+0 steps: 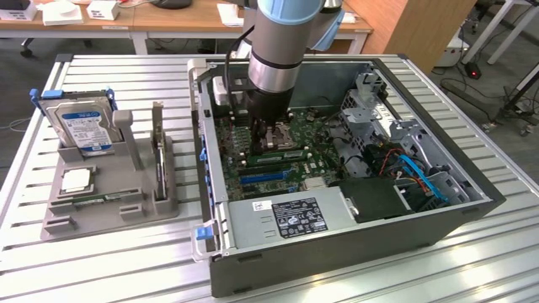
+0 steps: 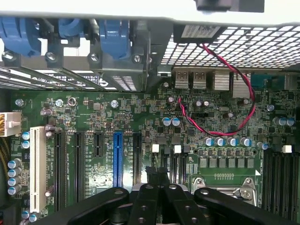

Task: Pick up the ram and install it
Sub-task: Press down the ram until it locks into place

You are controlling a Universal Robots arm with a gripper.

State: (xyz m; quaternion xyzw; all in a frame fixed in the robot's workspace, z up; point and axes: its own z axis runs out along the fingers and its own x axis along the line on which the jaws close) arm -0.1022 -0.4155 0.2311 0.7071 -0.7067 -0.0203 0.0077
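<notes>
Tool (image 2: 159, 190) down inside open computer case (image 1: 337, 252), low over motherboard (image 2: 93, 117), fingers drawn together, nothing visibly between them; poised close to board near memory slots (image 2: 281, 173). Ram (image 1: 94, 201) probably green stick standing in motherboard memory slot, right at fingertips; in grey holder tray (image 1: 110, 214) on worktop (image 1: 101, 265), well apart from tool, hard drive (image 1: 84, 129) standing upright in its slot for easy top grasp.
</notes>
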